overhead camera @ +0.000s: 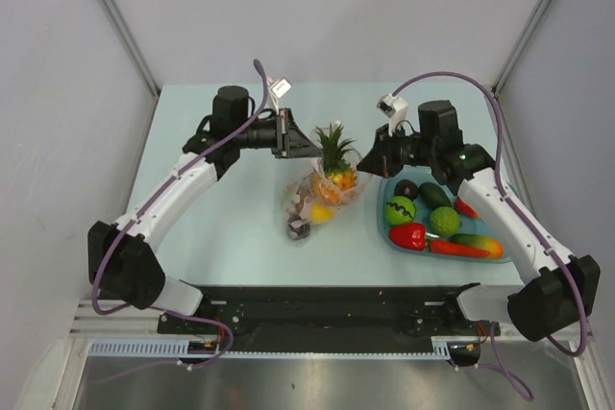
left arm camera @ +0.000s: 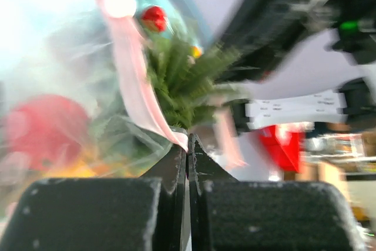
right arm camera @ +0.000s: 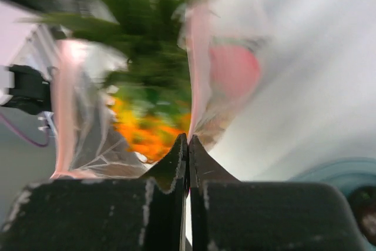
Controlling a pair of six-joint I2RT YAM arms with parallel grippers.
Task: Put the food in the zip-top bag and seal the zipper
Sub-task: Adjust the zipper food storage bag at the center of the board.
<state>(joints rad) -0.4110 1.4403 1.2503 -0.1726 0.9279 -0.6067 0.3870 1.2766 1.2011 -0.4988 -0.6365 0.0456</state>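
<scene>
Because both of my claws are pressed together on thin film only, the grip is my first worry. My left claw [left arm camera: 188, 144] pinches the pink-red zipper [left arm camera: 138, 86] at its very tip. My right claw [right arm camera: 188, 140] pinches the opposite lip of the same mouth, and no gap shows between either pair of fingers. If I draw the two apart too hard, the film could slide out of one pinch. The zip-top bag [overhead camera: 309, 201] would then slump onto the table [overhead camera: 231, 237] and might spill its load.

Just past my fingertips, the green crown of the pineapple [overhead camera: 334, 156] pokes up through the mouth, right between the two strips. That, I judge, is the bigger hazard: the zipper cannot close across those leaves, so pressing the lips together now would trap them or leave the seal gaping.

Lower in the bag, below and between my claws, lie the pineapple's orange body, a yellow lemon [overhead camera: 322, 213] and a dark brownish piece [overhead camera: 297, 227].

Farther to my right, beside the bag, the light blue tray [overhead camera: 382, 229] holds more food, among it a red pepper [overhead camera: 407, 235] and a green ball [overhead camera: 399, 209], so loading looks unfinished
</scene>
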